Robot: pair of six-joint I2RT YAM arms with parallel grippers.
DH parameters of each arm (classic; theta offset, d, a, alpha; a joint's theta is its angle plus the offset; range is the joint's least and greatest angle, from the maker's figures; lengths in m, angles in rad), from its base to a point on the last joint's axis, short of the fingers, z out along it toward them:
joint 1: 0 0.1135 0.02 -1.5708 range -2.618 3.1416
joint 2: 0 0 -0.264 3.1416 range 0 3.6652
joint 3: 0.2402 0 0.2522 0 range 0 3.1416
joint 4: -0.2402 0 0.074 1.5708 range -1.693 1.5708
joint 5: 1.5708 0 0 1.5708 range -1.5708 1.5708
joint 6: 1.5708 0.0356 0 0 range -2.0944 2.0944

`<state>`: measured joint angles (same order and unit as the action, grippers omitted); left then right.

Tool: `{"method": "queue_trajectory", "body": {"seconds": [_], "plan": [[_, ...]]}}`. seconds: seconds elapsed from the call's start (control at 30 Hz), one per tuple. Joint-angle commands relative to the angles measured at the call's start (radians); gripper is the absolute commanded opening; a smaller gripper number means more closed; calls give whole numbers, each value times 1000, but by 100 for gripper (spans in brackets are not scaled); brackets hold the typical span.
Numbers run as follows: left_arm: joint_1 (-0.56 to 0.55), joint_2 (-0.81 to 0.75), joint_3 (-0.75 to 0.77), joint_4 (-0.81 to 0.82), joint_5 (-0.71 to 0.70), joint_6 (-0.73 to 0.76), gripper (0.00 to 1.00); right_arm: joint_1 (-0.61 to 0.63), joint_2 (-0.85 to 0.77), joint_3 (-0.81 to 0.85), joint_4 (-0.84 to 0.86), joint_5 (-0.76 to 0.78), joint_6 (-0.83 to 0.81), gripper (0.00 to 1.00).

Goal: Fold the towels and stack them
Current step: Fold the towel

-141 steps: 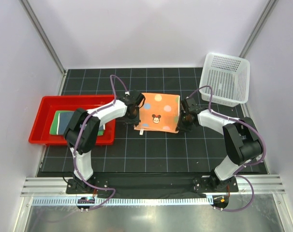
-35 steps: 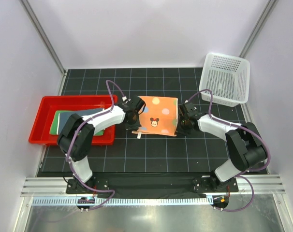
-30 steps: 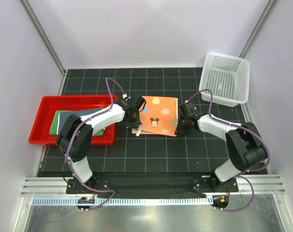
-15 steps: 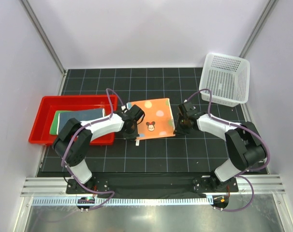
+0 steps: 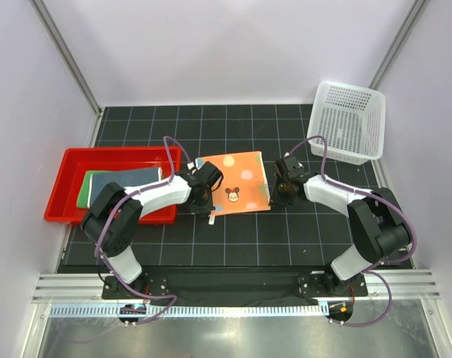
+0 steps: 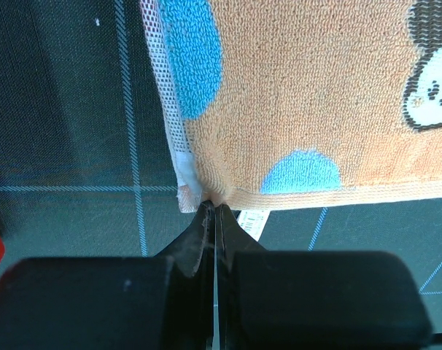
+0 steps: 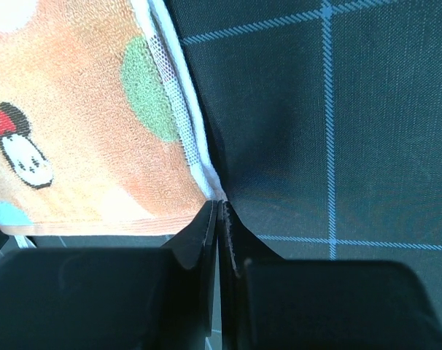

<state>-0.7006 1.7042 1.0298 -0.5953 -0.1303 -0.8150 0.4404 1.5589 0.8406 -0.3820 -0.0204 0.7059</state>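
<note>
1. Top external view shows the orange towel (image 5: 237, 183) lying flat on the black grid mat (image 5: 300, 231) between the two arms. It is a little turned, with the mouse face upward.
2. From the left wrist view, the left gripper (image 6: 210, 211) has its jaws pressed together on the near-left corner of this towel, just beside a small white label (image 6: 251, 221).
3. From the right wrist view, the right gripper (image 7: 217, 208) is also closed, and the white hem of the near-right corner goes in between its tips.
4. At the left stands the red tray (image 5: 62, 186). Inside it the dark blue towel (image 5: 129, 177) lies on the green towel (image 5: 88, 190), whose left part shows. The white basket (image 5: 345, 123) stands well apart at the far right.
5. I judge that the step in hand is the fold of the orange towel, which seems to be the last one outside the tray.
6. The next move probably calls for letting go of both corners, with the towel still lying flat and unfolded. Both grips are only at the very tips, so a corner could slip out.
</note>
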Motion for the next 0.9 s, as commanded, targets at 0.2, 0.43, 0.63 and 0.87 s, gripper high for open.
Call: {"method": "queue_trajectory", "body": {"seconds": [0.2, 0.43, 0.63, 0.87], "plan": [[-8, -14, -76, 35, 18, -9, 0, -2, 1, 2, 17, 54, -11, 9], [-19, -49, 15, -53, 44, 39, 20, 0, -22, 54, -37, 63, -42, 21], [-14, -71, 332, -297, -98, 184, 46, -32, -27, 240, -143, 33, -221, 36], [195, -34, 492, -193, 127, 446, 52, -141, 113, 486, -43, -373, -494, 39]]}}
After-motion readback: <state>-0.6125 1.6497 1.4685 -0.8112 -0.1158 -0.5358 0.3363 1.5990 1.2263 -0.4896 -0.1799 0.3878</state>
